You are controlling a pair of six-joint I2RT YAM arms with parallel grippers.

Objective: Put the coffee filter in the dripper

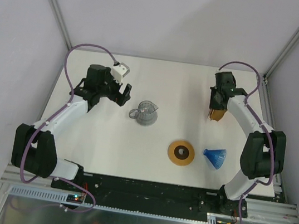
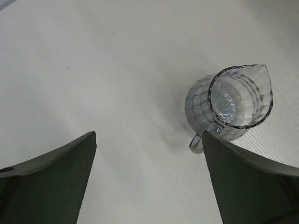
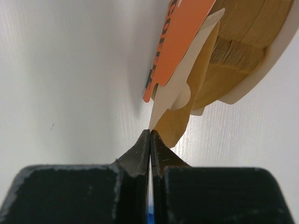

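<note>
The coffee filter [image 3: 180, 119] is a thin tan leaf hanging off the front of the thick stack of filters [image 3: 243, 32]. My right gripper [image 3: 150, 133] has its jaws pressed together on the lower edge of that leaf, with a thin pale sheet between the fingers. In the top view my right gripper [image 1: 215, 112] is at the far right, at the stack [image 1: 217, 117]. The blue dripper [image 1: 215, 157] lies on its side near the right arm's base, apart from both grippers. My left gripper [image 1: 123, 94] is open and empty, left of the glass jug.
An orange printed card [image 3: 177, 42] fronts the stack. A clear glass jug [image 1: 147, 113] stands mid-table; it also shows in the left wrist view [image 2: 233, 100] beside the right finger. A flat brown ring with a dark hole [image 1: 181, 152] lies left of the dripper.
</note>
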